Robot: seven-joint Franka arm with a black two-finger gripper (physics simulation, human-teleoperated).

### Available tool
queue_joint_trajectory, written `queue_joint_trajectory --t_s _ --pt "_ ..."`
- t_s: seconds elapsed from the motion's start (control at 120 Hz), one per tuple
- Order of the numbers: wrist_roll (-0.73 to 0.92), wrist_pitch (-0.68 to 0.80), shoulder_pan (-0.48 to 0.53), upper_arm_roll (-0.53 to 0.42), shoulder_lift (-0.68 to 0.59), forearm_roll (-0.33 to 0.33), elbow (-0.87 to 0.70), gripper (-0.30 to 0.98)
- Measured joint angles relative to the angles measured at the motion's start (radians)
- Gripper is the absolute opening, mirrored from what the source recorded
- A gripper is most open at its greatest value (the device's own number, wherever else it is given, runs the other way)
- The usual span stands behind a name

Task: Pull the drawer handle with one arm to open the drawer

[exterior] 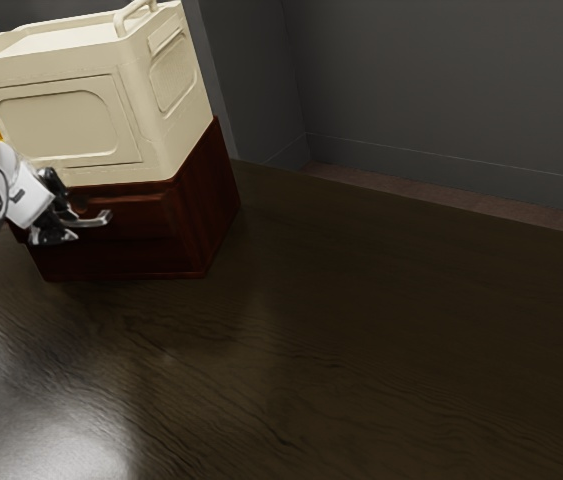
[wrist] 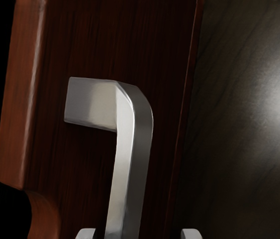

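Straddling silver handle (wrist: pixel 130 169), claw (exterior: pixel 73 222) stands open, gripping nothing; red-brown drawer front (wrist: pixel 80 169) beyond claw, cream box (exterior: pixel 61 122) higher than claw.

The white arm (exterior: pixel 29 202) enters at the exterior view's left edge. The black gripper (exterior: pixel 64 217) has its fingers (wrist: pixel 192 234) apart.

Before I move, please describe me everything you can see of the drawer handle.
The handle is smooth, silver-grey and looks like metal, with flat faces. A short post stands out from the red-brown drawer front, then a rounded bend leads into a straight bar, roughly level along the front, below the cream box. Its other end I cannot make out. My open gripper has one finger on each side of the bar, with a visible gap to both.
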Motion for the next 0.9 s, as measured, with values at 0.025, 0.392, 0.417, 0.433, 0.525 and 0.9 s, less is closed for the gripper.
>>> queue_joint_trajectory --t_s 0.025,0.392,0.417,0.433,0.525,0.9 --pt "0.001 -0.004 -0.001 0.001 -0.011 0.001 -0.009 0.13" --pt "0.014 -0.054 0.003 0.006 -0.129 0.031 -0.108 0.15" --pt "0.015 -0.056 0.003 0.006 -0.138 0.034 -0.116 0.15" --pt "0.015 -0.056 0.003 0.006 -0.143 0.037 -0.122 0.15" --pt "0.018 -0.063 0.004 0.005 -0.178 0.050 -0.153 0.16" --pt "0.024 -0.099 0.010 0.002 -0.287 0.087 -0.240 0.15"
